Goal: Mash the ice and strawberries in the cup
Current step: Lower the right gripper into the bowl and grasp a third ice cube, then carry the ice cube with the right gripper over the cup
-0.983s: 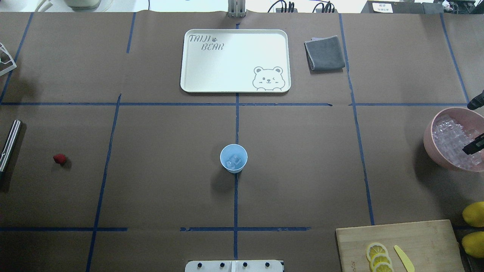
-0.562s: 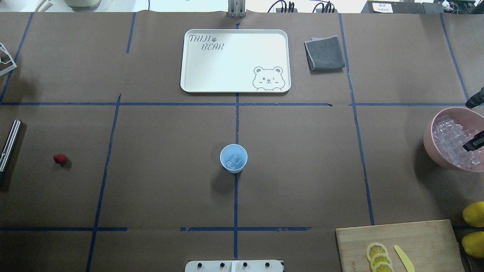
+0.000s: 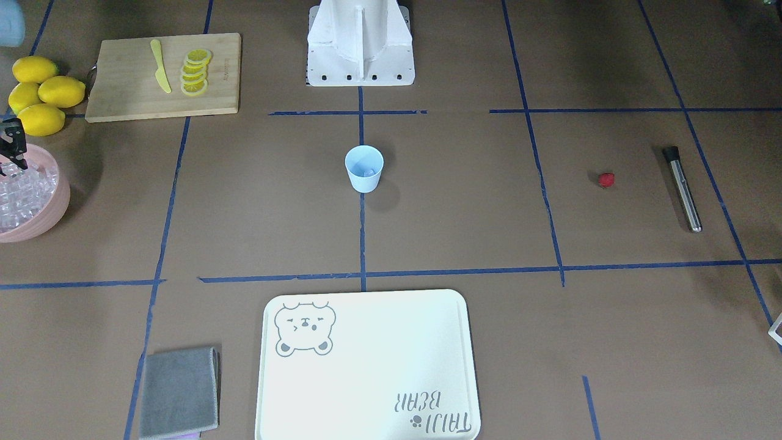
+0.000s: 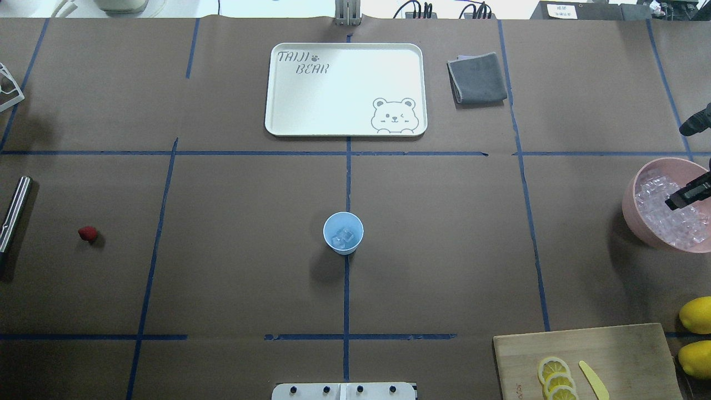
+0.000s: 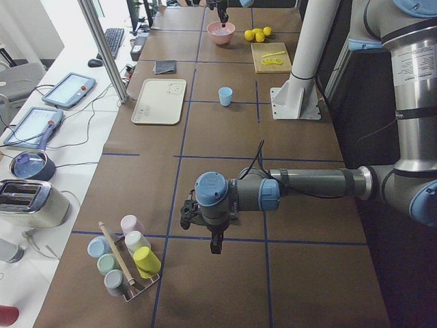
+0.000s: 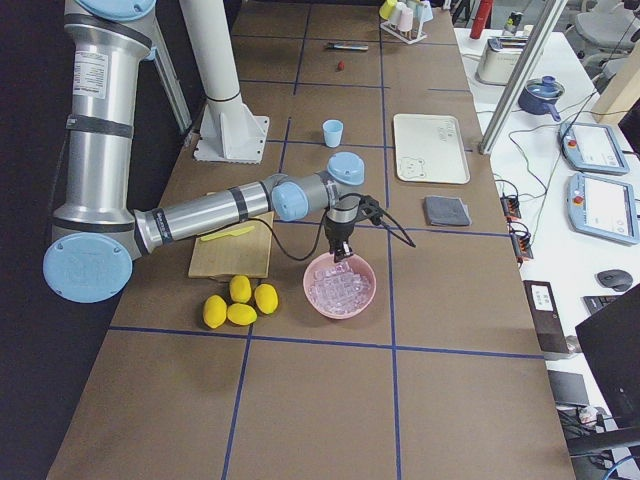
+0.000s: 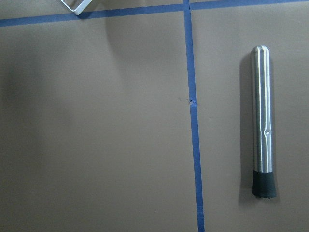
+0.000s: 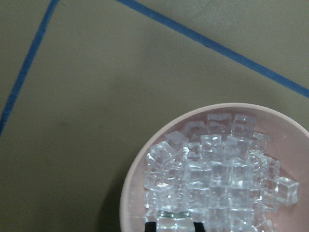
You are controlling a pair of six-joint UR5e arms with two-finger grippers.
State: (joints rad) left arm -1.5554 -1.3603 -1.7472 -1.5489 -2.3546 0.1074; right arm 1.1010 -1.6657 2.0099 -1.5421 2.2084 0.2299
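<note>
The light blue cup (image 4: 343,233) stands upright at the table's middle with a few ice cubes (image 4: 344,237) in it; it also shows in the front view (image 3: 364,168). The red strawberry (image 4: 87,234) lies on the table far left. My right gripper (image 4: 680,199) hangs over the pink bowl (image 4: 630,206) of ice (image 8: 217,169) and is shut on one ice cube (image 8: 175,223). My left gripper (image 5: 215,242) shows only in the exterior left view, above the table by the steel muddler (image 7: 263,121). I cannot tell whether it is open or shut.
A white bear tray (image 4: 345,89) and a grey cloth (image 4: 477,78) lie at the far side. A cutting board (image 4: 589,361) with lemon slices and a yellow knife is near right, with whole lemons (image 4: 697,315) beside it. A cup rack (image 5: 126,263) stands past the left end.
My right gripper has shifted up the view and slightly left over the pink bowl. The cup, strawberry and muddler have not moved.
</note>
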